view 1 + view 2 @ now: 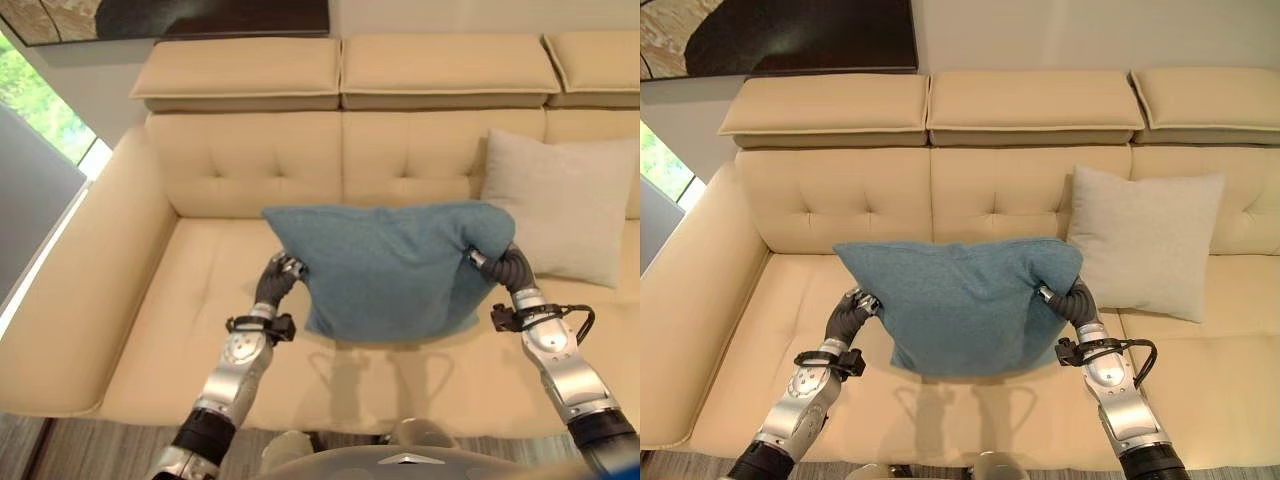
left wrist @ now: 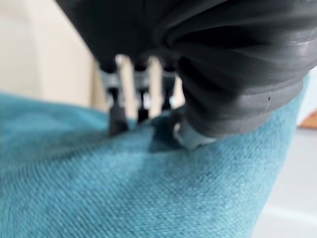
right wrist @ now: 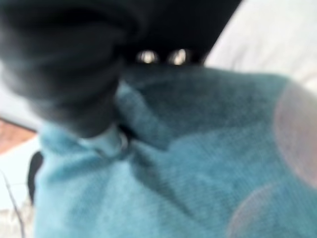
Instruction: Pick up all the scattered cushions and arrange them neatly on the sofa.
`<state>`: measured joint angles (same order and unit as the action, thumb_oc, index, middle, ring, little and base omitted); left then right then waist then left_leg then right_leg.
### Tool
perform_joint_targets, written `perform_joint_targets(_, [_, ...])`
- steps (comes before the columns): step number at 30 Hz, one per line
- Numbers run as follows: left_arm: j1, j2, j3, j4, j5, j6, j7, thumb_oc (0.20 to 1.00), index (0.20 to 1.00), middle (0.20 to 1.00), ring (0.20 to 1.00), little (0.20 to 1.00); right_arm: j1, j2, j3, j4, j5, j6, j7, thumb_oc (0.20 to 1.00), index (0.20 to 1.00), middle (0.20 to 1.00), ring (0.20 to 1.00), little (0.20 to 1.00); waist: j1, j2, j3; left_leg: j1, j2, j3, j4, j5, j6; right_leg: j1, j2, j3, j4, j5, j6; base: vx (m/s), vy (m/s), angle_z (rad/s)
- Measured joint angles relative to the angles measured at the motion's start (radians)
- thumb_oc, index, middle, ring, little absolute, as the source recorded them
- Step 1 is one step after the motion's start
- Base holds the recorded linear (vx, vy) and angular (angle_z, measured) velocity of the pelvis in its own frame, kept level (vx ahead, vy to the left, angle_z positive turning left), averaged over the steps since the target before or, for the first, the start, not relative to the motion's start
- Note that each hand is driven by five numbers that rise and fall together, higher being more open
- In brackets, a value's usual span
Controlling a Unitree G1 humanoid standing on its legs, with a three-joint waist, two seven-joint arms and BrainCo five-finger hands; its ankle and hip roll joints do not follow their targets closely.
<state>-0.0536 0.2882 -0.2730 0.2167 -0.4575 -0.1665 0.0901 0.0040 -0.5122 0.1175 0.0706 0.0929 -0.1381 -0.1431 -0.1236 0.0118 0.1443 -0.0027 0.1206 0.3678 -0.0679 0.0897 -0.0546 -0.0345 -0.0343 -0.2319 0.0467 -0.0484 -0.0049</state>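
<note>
A blue cushion [image 1: 390, 268] hangs above the seat of the cream sofa [image 1: 200, 300], held between both hands. My left hand [image 1: 281, 272] grips its left edge, fingers [image 2: 118, 111] and thumb pinching the blue cloth [image 2: 124, 188]. At the cushion's upper right corner my right hand [image 1: 497, 262] is curled into the fabric [image 3: 198, 163], which bunches around its thumb. A pale grey cushion [image 1: 562, 205] leans upright against the sofa's backrest on the right, just behind the blue one's right corner.
The sofa's left armrest [image 1: 80, 290] curves along the left side. Its backrest [image 1: 300, 160] and headrests [image 1: 445, 65] run across the top. Bare seat [image 1: 210, 290] lies left of the blue cushion. A dark picture [image 1: 780, 35] hangs on the wall above.
</note>
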Motion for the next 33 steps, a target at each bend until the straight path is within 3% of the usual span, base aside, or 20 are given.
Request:
perform_joint_targets(2, [0.001,0.002,0.000,0.000,0.000,0.000,0.000,0.200,0.200,0.200,0.200,0.200,0.000,0.002,-0.001,0.001,-0.001,0.000,0.003,0.200,0.200,0.200,0.200,0.200,0.009,-0.005,-0.003,0.005,-0.038,0.002,-0.016,-0.020,0.031,-0.015,-0.043,0.001,0.030,-0.009,0.045,-0.01,0.082,0.11])
perform_joint_targets(4, [0.002,0.007,0.001,0.000,0.001,0.000,0.000,0.200,0.200,0.200,0.200,0.200,0.001,0.004,0.004,0.004,-0.009,0.000,0.010,0.200,0.200,0.200,0.200,0.200,0.018,-0.004,-0.007,0.005,-0.068,0.004,-0.016,-0.029,0.050,-0.026,-0.077,0.004,0.053,-0.010,0.065,-0.01,0.075,0.05])
perform_joint_targets(11, [0.008,0.006,-0.001,0.000,0.018,0.002,0.000,0.200,0.200,0.200,0.200,0.200,0.039,0.028,-0.019,0.004,-0.034,0.001,0.004,0.200,0.200,0.200,0.200,0.200,0.013,0.013,-0.051,-0.006,-0.093,0.009,-0.018,-0.037,0.052,-0.049,-0.106,0.008,0.077,-0.005,0.082,0.00,0.009,0.00])
perform_joint_targets(13, [-0.049,0.014,-0.001,0.000,0.048,0.002,0.006,0.200,0.200,0.200,0.200,0.200,0.015,0.036,-0.029,0.004,-0.038,0.002,-0.021,0.200,0.200,0.200,0.200,0.200,0.007,0.025,-0.063,-0.046,-0.095,0.016,-0.012,-0.027,0.066,-0.103,-0.111,0.016,0.103,-0.009,0.087,-0.13,-0.036,-0.08])
perform_joint_targets(17, [-0.212,0.032,-0.008,0.050,0.056,0.000,0.088,0.200,0.200,0.200,0.200,0.200,-0.187,0.007,0.035,0.067,-0.039,0.008,-0.081,0.200,0.200,0.200,0.200,0.200,0.008,0.014,-0.051,-0.176,-0.091,0.034,0.032,-0.009,0.089,-0.253,-0.124,0.027,0.165,-0.006,0.084,-0.18,-0.036,-0.10])
perform_joint_targets(19, [-0.523,0.067,-0.048,0.204,0.057,-0.005,0.171,0.200,0.200,0.200,0.200,0.200,-0.487,-0.041,0.091,0.186,-0.041,0.019,-0.155,0.200,0.200,0.200,0.200,0.200,0.029,0.000,0.014,-0.302,-0.084,0.032,0.074,0.007,0.085,-0.383,-0.138,0.019,0.220,0.008,0.069,-0.14,-0.041,0.15])
perform_joint_targets(25, [-0.762,0.152,-0.091,0.266,0.058,-0.025,0.254,0.200,0.200,0.200,0.200,0.200,-0.775,-0.096,0.153,0.300,-0.060,0.025,-0.247,0.200,0.200,0.200,0.200,0.200,0.034,0.002,0.076,-0.368,-0.081,0.033,0.059,0.024,0.079,-0.447,-0.144,-0.004,0.221,0.017,0.059,0.02,-0.016,0.09])
perform_joint_targets(33, [-0.935,0.197,-0.163,0.433,0.058,-0.035,0.310,0.200,0.200,0.200,0.200,0.200,-0.945,-0.092,0.270,0.429,-0.055,0.038,-0.300,0.200,0.200,0.200,0.200,0.200,0.049,0.001,0.081,-0.372,-0.086,0.034,0.034,0.045,0.105,-0.433,-0.136,-0.027,0.156,0.028,0.057,0.03,-0.009,-0.03])
